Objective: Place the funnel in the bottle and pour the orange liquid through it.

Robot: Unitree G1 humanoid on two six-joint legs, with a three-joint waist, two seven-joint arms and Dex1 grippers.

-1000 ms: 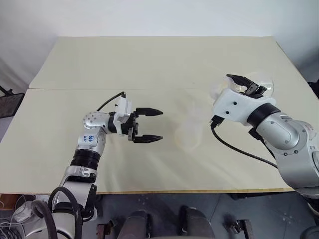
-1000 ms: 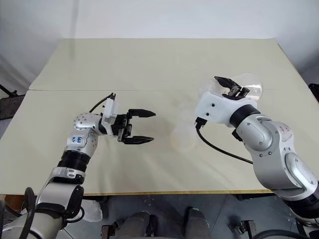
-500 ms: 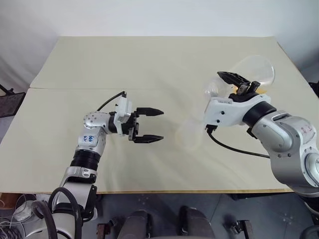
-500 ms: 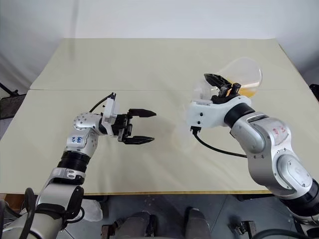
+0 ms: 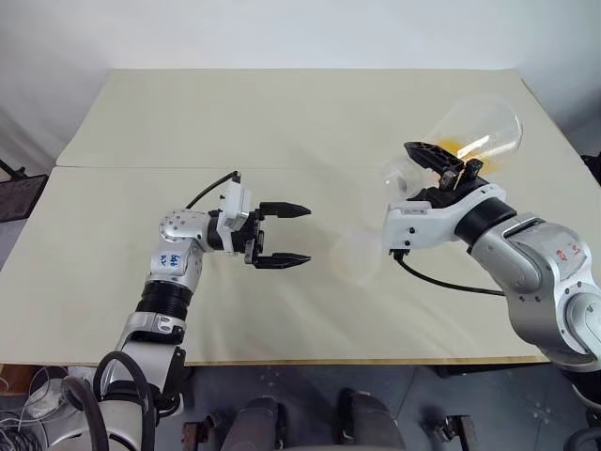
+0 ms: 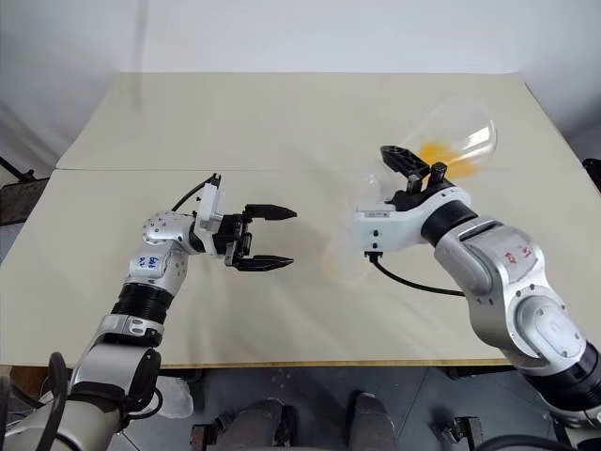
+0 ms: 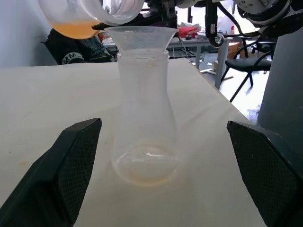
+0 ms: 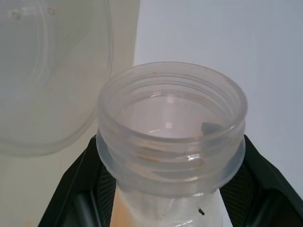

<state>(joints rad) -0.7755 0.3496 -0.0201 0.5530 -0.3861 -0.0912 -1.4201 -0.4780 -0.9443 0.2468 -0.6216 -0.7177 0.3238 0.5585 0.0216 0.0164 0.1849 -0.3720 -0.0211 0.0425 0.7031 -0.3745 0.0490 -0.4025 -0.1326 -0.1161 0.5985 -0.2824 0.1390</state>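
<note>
The clear bottle [image 7: 144, 118] stands upright on the table between my two grippers, with a faint orange tint at its bottom. The clear funnel [image 7: 141, 34] sits in its neck. My right gripper [image 5: 441, 162] is shut on the threaded neck of a clear round flask [image 5: 481, 130]. That flask lies tilted, its open mouth [image 8: 171, 118] just beside and above the funnel's rim [image 8: 42, 94]. The orange liquid [image 5: 458, 146] rests in the flask's belly, and none is running out. My left gripper [image 5: 296, 235] is open, pointing at the bottle [image 5: 355, 256] and a little short of it.
The cream table [image 5: 282, 122] has a seam running across its middle. Its right edge [image 5: 554, 122] lies close behind the raised flask. Past the table's far side, the left wrist view shows chairs and furniture [image 7: 246, 71].
My right wrist has rolled, swinging the flask's belly up and out from behind the hand; the orange liquid now shows inside. The left gripper has stayed still.
</note>
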